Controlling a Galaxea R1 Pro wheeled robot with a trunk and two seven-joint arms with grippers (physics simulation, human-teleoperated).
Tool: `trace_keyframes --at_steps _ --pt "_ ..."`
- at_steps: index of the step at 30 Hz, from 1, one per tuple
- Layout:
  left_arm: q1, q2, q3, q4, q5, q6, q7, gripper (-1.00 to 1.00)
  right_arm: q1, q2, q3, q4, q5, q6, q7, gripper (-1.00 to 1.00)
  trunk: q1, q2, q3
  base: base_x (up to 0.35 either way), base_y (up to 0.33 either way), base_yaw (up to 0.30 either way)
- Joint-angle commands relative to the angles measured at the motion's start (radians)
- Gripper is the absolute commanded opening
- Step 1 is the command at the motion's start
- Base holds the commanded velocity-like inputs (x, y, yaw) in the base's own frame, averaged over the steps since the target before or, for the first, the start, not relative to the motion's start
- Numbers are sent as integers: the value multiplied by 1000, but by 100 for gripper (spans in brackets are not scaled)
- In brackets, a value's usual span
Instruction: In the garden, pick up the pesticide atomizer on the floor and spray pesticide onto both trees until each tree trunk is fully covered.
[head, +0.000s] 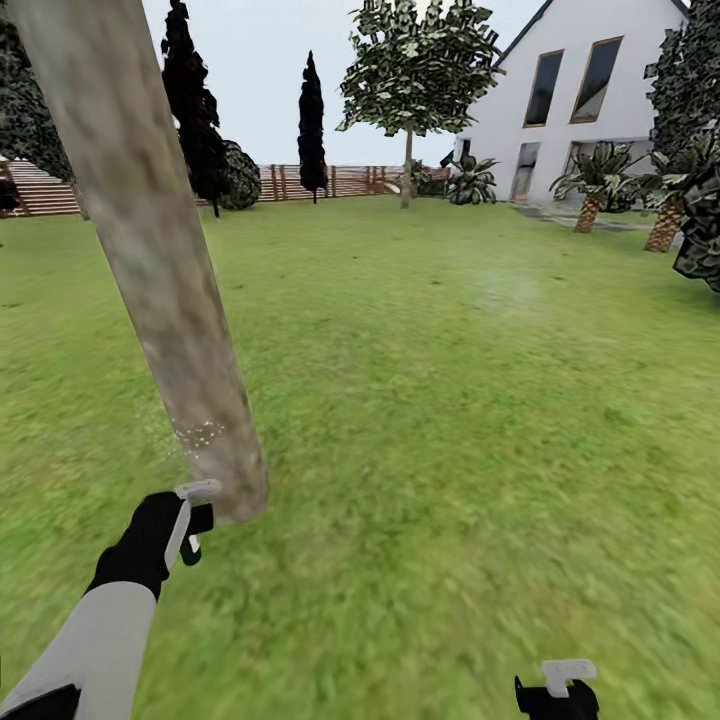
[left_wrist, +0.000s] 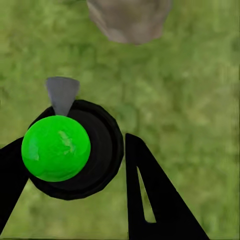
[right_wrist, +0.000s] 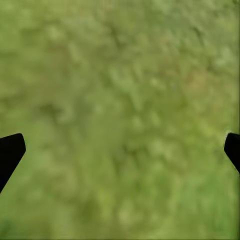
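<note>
Item: left gripper (head: 190, 520). I have it low at the foot of the near trunk (head: 150, 260), clamped on the atomizer (left_wrist: 70, 150). From the wrist the two black fingers (left_wrist: 150, 200) flank the bottle's dark round body, with its green cap facing the camera and a small grey nozzle pointing toward the trunk base (left_wrist: 130, 20).

Item: atomizer. In hand, off the grass, just beside the trunk and apart from it. Its nozzle leads straight to the bark. Its long axis appears to run along the fingers, though end-on I judge that loosely.

Item: near trunk. Thick, mottled grey-beige, leaning across the head view. A patch of pale specks (head: 200, 435) sits on the bark just above the gripper; I take it for spray, so the step in hand is coating this trunk's lower part. Most of the column above looks bare.

Item: right gripper (head: 556, 692). Low at the frame's edge, well apart from the trunk, fingers spread wide over lawn (right_wrist: 120, 120), holding nothing.

Item: second tree (head: 408, 160). Far across the lawn by the fence (head: 320, 182), near the house (head: 590, 90).

Relation that matters: the trunk lies directly ahead of the nozzle and extends up from it, so the left arm, by far the nearer, should sweep upward along the trunk while keeping the nozzle facing it.
</note>
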Motion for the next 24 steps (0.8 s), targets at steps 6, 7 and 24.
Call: trace_keyframes --at_steps 6,7,24 --pt "7 -3 9 43 -5 -77 2 -100 -1 0 -6 2 11 -3 -5 100 0 0 -1 168 -264 269" --pt "7 -3 9 44 -4 -83 2 -100 -1 0 -6 2 11 -3 -5 100 0 0 -1 169 -264 276" --pt "9 -1 24 44 -3 -90 -7 -100 -1 0 -7 1 11 -3 -4 100 0 0 -1 83 -282 107"
